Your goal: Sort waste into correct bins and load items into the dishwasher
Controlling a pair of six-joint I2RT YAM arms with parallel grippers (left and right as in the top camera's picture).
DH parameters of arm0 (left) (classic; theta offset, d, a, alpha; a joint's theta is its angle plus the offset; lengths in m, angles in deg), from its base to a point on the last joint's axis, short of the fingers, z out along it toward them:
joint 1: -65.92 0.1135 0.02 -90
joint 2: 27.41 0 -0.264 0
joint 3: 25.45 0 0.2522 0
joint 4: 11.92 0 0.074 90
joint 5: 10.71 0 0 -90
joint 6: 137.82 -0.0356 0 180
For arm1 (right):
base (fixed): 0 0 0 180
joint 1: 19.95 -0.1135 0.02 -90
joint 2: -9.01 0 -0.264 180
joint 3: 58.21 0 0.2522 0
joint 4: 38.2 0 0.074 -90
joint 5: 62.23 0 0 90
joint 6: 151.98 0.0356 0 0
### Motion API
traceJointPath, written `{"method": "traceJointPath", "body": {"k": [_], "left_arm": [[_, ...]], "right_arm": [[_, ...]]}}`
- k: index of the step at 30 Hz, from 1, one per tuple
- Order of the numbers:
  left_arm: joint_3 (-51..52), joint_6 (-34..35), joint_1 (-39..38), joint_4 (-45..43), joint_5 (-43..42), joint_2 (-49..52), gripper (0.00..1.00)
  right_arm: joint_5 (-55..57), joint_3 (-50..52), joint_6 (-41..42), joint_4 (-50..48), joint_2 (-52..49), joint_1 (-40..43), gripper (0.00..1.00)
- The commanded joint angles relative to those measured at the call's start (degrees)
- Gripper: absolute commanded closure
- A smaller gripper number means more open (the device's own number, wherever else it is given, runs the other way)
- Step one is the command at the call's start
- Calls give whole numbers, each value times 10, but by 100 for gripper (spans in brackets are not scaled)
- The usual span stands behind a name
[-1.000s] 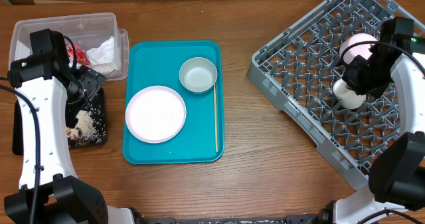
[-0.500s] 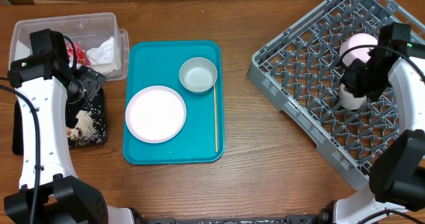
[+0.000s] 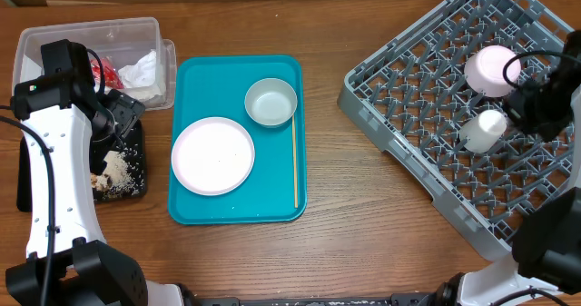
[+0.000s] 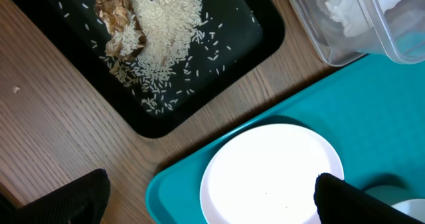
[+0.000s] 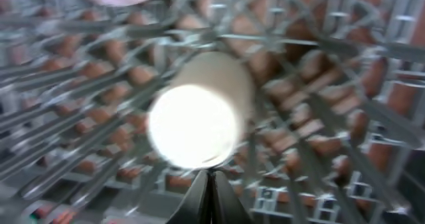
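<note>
The grey dishwasher rack (image 3: 427, 88) holds a small white cup (image 3: 483, 129) standing upside down and a round pinkish-white dish (image 3: 492, 70). My right gripper (image 3: 516, 113) is shut and empty just right of the cup. The blurred right wrist view has the cup (image 5: 199, 111) directly ahead of the closed gripper (image 5: 212, 191). On the teal tray (image 3: 272, 197) sit a white plate (image 3: 213, 155) and a greyish bowl (image 3: 270, 102). My left gripper (image 3: 130, 117) hangs open over the black bin (image 3: 136, 183), which holds rice (image 4: 159, 31) and scraps. The plate (image 4: 272, 174) lies to its right.
A clear tub (image 3: 54, 43) at the back left holds white napkins (image 3: 141, 70) and a red wrapper (image 3: 109, 70). A thin wooden stick (image 3: 295, 161) lies along the teal tray's right side. Bare wood tabletop separates the tray from the rack.
My right arm has pulled back to the right, off the cup, which now stands uncovered on the rack. The left arm has not moved.
</note>
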Motion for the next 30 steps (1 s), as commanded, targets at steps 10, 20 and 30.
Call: {"method": "traceJointPath", "body": {"k": [10, 20, 30], "left_arm": [[3, 12, 2, 0, 0, -7, 0], [3, 12, 2, 0, 0, -7, 0], [3, 12, 2, 0, 0, -7, 0]], "right_arm": [[-107, -10, -76, -69, 63, -224, 14], [-17, -7, -71, -81, -32, -371, 14], [26, -5, -39, -81, -87, -414, 28]]}}
